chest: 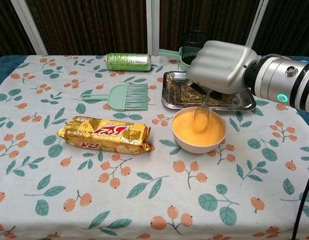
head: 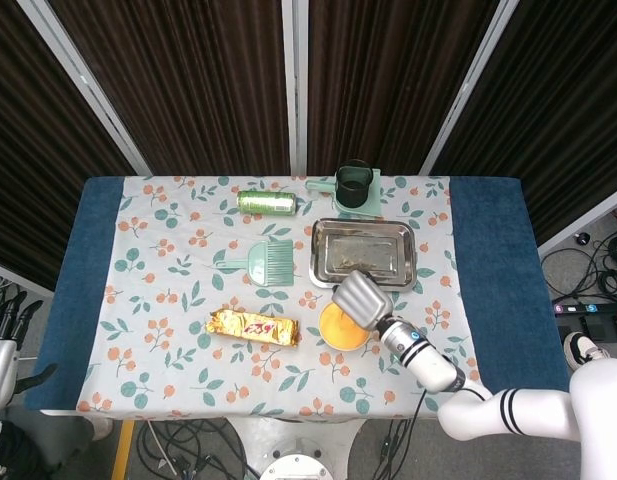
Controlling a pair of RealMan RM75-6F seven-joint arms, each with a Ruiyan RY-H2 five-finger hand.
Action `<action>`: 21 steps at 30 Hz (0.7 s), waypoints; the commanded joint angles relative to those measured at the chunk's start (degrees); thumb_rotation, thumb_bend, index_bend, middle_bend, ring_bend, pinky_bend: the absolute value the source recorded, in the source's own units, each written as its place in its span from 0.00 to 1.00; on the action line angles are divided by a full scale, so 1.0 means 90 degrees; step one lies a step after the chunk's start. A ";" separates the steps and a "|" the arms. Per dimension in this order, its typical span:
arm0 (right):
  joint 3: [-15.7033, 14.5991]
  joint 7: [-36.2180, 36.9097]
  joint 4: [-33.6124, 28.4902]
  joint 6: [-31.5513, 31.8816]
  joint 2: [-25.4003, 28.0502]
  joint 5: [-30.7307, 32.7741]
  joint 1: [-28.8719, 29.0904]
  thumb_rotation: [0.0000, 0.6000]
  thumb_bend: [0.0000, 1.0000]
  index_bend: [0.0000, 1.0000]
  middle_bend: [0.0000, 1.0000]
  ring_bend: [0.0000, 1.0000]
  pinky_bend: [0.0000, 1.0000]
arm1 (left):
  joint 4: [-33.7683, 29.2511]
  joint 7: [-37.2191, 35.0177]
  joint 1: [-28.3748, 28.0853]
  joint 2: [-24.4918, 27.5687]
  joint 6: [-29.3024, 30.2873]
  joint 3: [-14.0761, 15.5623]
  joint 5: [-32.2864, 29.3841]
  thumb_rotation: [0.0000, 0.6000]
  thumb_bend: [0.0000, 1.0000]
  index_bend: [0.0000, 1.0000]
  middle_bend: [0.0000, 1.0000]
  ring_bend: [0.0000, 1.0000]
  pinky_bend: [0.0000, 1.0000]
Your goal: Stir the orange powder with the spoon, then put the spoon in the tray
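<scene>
Chest view shows your right hand (chest: 222, 67) raised above a white bowl (chest: 199, 145) of orange powder (chest: 187, 129), fingers curled around the handle of a clear spoon (chest: 202, 114). The spoon hangs nearly upright with its tip at the powder surface, toward the far side of the bowl. The metal tray (chest: 172, 96) sits just behind the bowl, partly hidden by your hand, and no spoon lies in it.

Head view shows your left hand (head: 2, 322) idle at the table's left edge, well apart from everything, fingers spread and holding nothing.

Judging by this, you look to be mid-stir or just finishing. How thoroughly the powder is mixed cannot be told. Carrying the spoon to the tray and releasing it is left to do.
</scene>
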 commanded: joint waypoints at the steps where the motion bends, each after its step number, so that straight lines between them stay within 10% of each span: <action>1: -0.0080 -0.0316 0.0230 -0.0032 -0.0100 -0.0083 0.0086 1.00 0.53 0.79 0.96 1.00 1.00 | -0.0003 0.0001 0.0004 0.0001 -0.0002 0.0004 -0.0001 1.00 0.00 0.17 0.12 0.09 0.06; 21: -0.0097 -0.0120 0.0076 -0.0009 -0.0487 -0.0073 -0.0151 1.00 0.53 0.81 0.96 1.00 1.00 | 0.0081 -0.0253 0.0085 -0.0016 -0.0012 0.0072 -0.0007 1.00 0.00 0.17 0.12 0.09 0.06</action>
